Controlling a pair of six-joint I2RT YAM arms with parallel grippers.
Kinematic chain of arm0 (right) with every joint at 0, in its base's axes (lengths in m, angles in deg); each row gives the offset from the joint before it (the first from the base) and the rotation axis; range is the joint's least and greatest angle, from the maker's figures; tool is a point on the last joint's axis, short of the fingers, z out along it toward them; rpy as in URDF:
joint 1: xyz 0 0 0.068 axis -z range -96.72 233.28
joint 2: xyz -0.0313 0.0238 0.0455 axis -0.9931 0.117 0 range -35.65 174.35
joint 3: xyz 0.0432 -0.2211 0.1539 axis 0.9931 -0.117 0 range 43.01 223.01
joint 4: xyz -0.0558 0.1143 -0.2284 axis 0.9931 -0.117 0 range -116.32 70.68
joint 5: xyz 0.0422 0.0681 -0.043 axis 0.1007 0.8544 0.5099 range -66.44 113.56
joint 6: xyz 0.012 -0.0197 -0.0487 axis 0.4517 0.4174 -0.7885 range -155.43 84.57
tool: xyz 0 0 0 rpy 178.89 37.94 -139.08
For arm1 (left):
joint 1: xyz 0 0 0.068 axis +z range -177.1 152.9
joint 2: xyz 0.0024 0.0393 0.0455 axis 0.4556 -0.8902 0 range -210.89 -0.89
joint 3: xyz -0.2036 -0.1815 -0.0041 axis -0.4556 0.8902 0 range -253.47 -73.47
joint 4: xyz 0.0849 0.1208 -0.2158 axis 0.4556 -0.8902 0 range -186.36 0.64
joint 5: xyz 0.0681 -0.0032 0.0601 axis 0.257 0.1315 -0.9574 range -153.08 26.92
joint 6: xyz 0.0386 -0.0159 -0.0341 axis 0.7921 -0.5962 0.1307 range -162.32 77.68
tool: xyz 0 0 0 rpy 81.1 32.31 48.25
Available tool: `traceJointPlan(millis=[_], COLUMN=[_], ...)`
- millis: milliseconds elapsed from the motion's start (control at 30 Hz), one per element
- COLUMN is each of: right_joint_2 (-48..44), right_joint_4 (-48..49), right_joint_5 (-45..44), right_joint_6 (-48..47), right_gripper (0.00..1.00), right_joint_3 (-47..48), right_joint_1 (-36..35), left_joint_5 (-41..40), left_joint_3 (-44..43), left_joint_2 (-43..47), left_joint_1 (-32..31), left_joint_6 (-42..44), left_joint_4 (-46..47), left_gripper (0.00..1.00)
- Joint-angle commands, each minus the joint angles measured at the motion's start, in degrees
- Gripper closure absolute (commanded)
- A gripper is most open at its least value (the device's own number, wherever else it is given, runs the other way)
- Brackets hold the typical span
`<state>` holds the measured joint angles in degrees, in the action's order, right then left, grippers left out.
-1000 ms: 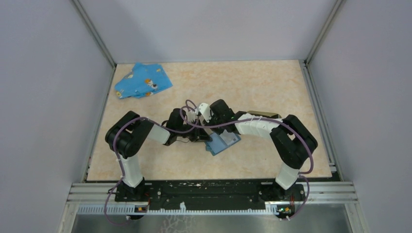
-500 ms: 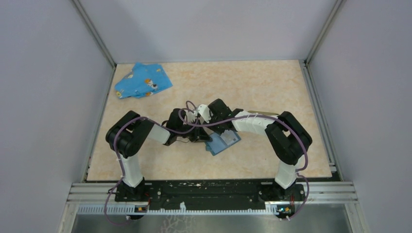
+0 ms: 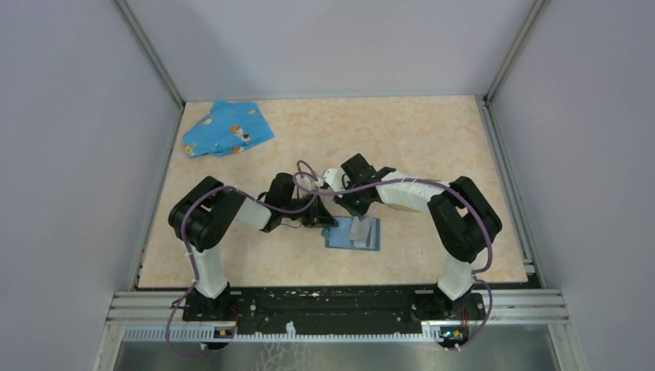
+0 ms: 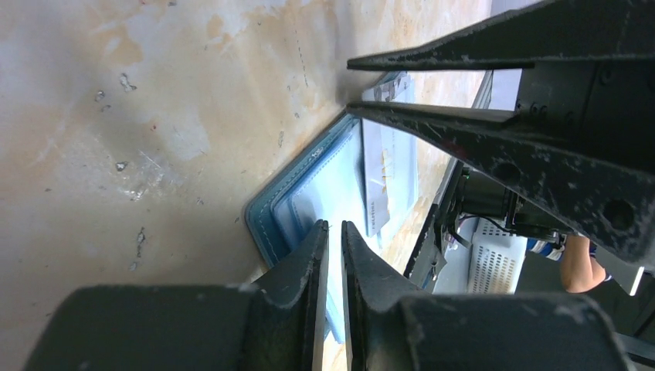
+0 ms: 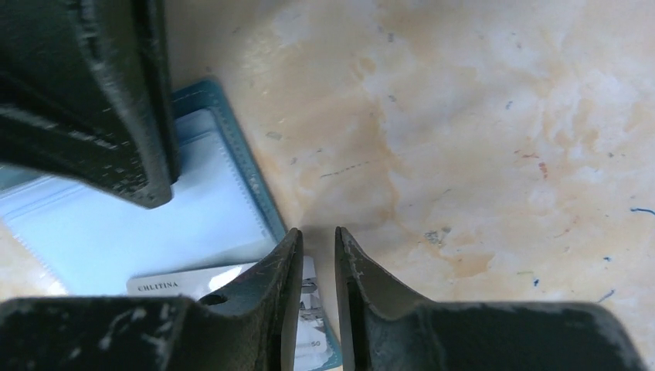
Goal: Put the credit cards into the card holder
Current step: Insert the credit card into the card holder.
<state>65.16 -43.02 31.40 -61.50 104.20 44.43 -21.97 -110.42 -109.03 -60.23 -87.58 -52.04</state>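
Both barely spread, empty: left pincer [image 4: 334,226], right pincer [image 5: 318,232] | card [image 3: 361,229] beside, on blue case [image 3: 338,239]

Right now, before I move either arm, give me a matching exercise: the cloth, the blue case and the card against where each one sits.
Things:
1. patterned cloth
2. blue case
3. grey card

Places:
A. lying on top of the case
B. far left corner of the table
C. flat on the table, around its middle

Pairs: 1-B, 2-C, 3-A.

Blue case [image 3: 353,234] swung from tilted to square; right gripper [image 5: 317,243] shifted right.
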Motion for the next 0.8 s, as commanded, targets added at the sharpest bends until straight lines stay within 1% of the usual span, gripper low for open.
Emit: traceJointPlan(millis=[0, 67, 167, 267, 333, 433, 533, 633, 767], right_joint_2=[-5.02, -6.07, -6.51, -5.64, -3.93, 0.01, 1.51, 1.66, 3.62], right_joint_4=[-2.55, -3.48, -4.77, -4.39, -3.04, -3.13, -4.23, -5.64, -9.89], right_joint_5=[10.65, 17.45, 22.68, 23.05, 21.13, 17.17, 16.26, 17.05, 20.83], right_joint_6=[-0.77, -1.23, -2.46, -1.75, 1.09, 4.52, 4.62, 3.4, -0.65], right_gripper=[0.75, 0.7, 0.65, 0.61, 0.57, 0.58, 0.61, 0.62, 0.66], right_joint_3=[2.9, 2.98, 3.06, 3.35, 3.9, 5.98, 6.66, 6.52, 7.53], right_joint_1=[2.37, 4.19, 6.19, 6.61, 6.73, 7.06, 7.21, 7.3, 7.25], left_joint_5=[-0.25, 0.35, 0.47, 0.25, 0.12, -0.29, -0.49, -0.58, -0.85], left_joint_3=[-0.23, -0.58, -1.94, -3.69, -4.33, -4.98, -5.27, -5.5, -5.47], left_joint_2=[-0.93, -0.34, 1.39, 2.69, 3.2, 2.84, 1.62, 0.14, -1.14], left_joint_1=[-0.28, -0.42, -1.0, -1.51, -1.66, -1.65, -1.86, -2.0, -2.01], left_joint_6=[2.41, 2.75, 3.94, 4.74, 4.88, 4.95, 4.74, 4.73, 4.45], left_joint_4=[-2.71, -2.68, -4.68, -6.73, -7.5, -8.13, -8.09, -7.93, -7.85], left_gripper=[0.82, 0.81, 0.8, 0.79, 0.78, 0.78, 0.79, 0.8, 0.81])
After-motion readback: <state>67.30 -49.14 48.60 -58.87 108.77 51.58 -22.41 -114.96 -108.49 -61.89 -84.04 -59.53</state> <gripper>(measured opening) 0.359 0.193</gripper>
